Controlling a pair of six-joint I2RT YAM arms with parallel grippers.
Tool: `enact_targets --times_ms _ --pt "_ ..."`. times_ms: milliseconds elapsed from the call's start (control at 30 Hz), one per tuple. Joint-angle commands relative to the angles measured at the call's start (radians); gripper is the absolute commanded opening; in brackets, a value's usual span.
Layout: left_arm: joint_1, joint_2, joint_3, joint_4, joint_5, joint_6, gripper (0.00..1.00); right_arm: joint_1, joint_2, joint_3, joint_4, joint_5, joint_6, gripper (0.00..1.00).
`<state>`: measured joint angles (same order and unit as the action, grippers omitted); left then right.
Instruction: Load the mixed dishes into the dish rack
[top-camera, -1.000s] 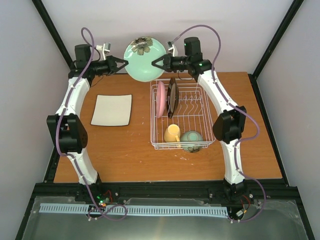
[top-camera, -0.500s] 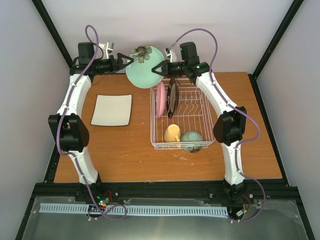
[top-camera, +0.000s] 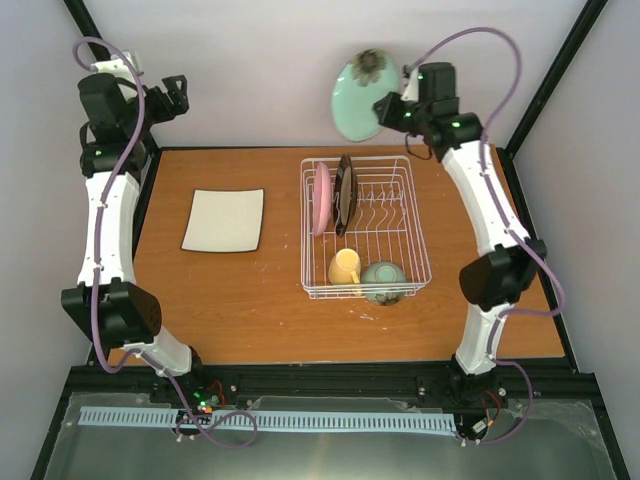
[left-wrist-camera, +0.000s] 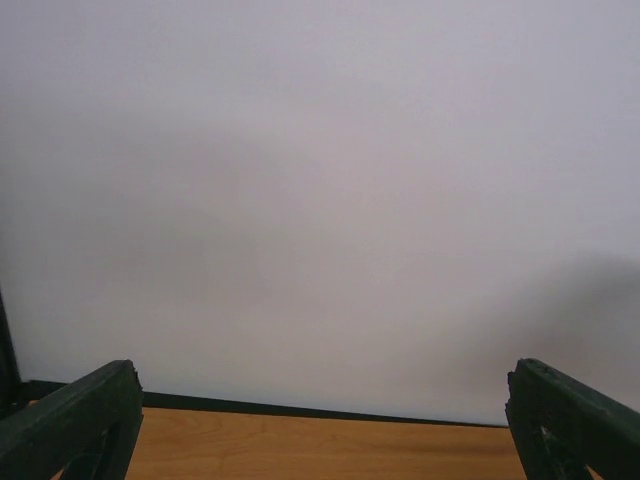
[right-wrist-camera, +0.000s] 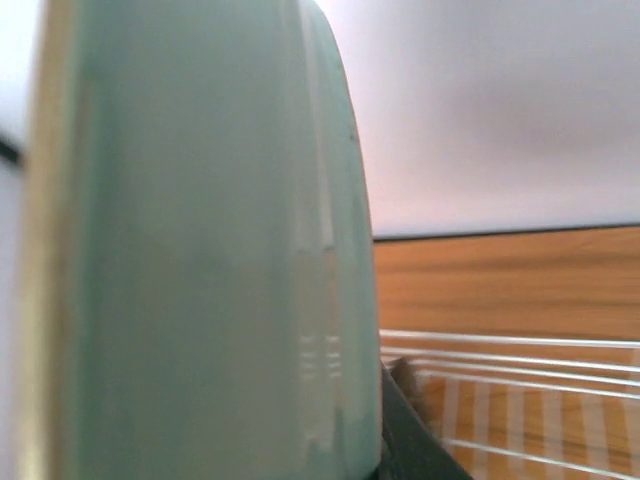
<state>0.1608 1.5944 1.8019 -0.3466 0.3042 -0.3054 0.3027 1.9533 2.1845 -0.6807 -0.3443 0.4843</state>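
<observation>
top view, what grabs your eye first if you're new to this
The teal flower-marked plate stands out, held in the air at the back by the right gripper. Nearer, the dish rack is partly loaded, while the cream square plate lies alone on the left.

Robot lab cell, black frame (top-camera: 555, 78), plain white walls (top-camera: 250, 60), left arm (top-camera: 108, 215) and right arm (top-camera: 490, 205) bolted by wooden table (top-camera: 250, 300)

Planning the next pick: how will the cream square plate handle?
The cream square plate looks rigid, probably won't flex. It lies flat on the table, so its edge may be hard to grip; a push would likely slide it.
</observation>
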Motion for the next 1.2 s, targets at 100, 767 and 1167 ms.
enact_targets --times_ms 100,767,1167 --pt "-0.003 0.073 -0.018 -0.042 -0.107 0.032 1.0 -0.015 -0.169 0.016 -0.246 0.473 -0.084 0.03" --pt "-0.003 0.075 -0.097 -0.131 -0.156 0.051 1.0 0.148 -0.313 -0.429 -0.389 0.655 0.076 0.03" --pt "-0.003 0.061 -0.102 -0.129 -0.179 0.074 1.0 0.147 -0.212 -0.396 -0.329 0.598 -0.004 0.03"
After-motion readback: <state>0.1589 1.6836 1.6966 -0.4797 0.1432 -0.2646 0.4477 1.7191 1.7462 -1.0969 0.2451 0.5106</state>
